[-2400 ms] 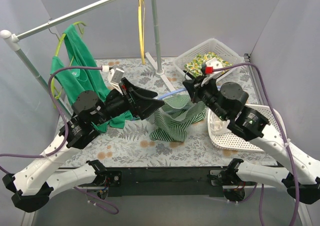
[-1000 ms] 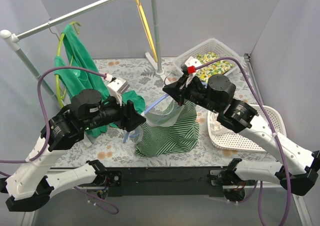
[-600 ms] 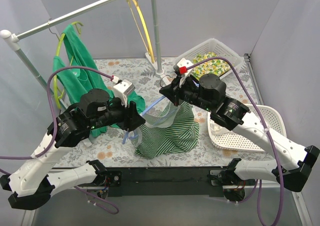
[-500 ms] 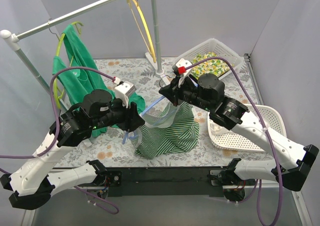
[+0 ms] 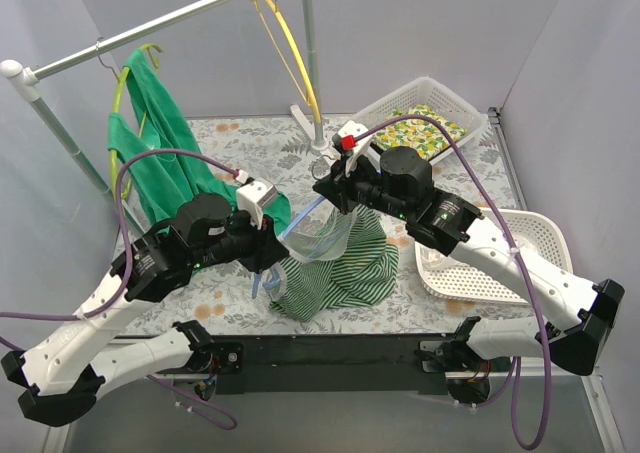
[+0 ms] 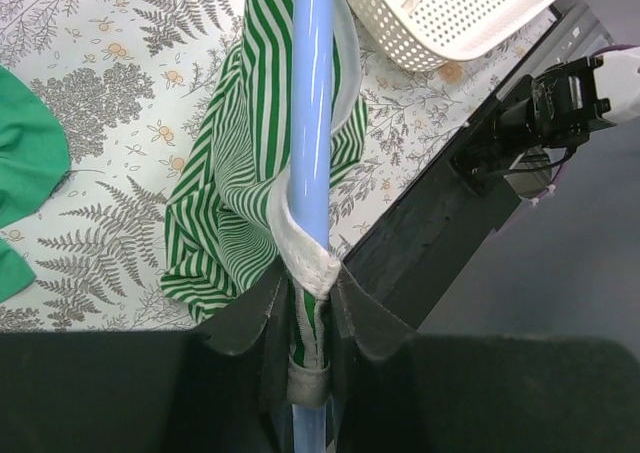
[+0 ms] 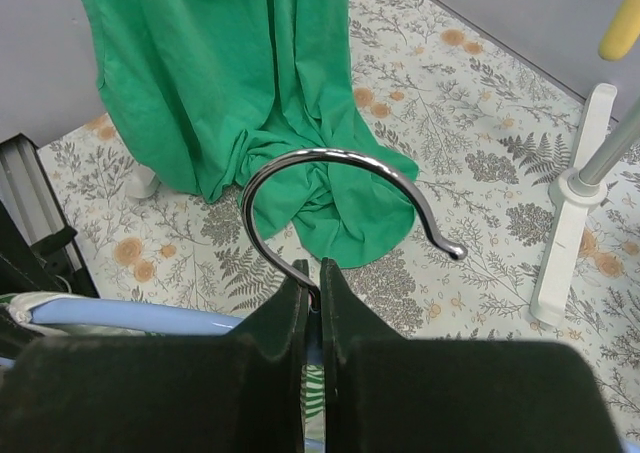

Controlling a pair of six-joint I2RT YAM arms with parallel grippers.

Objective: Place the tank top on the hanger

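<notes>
The left claw [image 6: 305, 295] is pinching one arm of the light blue hanger [image 6: 312, 123]. The white hem of the tank top [image 6: 232, 203] is caught between its fingers [image 6: 240, 323] together with the bar. In the left wrist view the striped cloth wraps around this bar and hangs down at its left side. The near end of the bar is cut off by the lower edge of the picture.

The right claw [image 7: 311, 273] is pressed together on the stem just under the metal hook [image 7: 330, 154]. The stem itself is almost hidden between the two fingers. In this view only a short piece of blue bar shows to the left of the fingers, and only a small striped patch of cloth below them. A yellow rod [image 7: 625, 18] is cut off at the upper right corner.

From above, the tank top hangs between the two claws over the flowered table [image 5: 250, 138]. Between the claws the hanger is not covered by the cloth. The tips of the left claw show at the blue bar. If the lower edge of the cloth touches the table, I cannot tell. A green garment [image 5: 150, 113] hangs from the rail [image 5: 150, 25]. A white basket [image 5: 530, 238] stands to the right, partly behind the right arm.
</notes>
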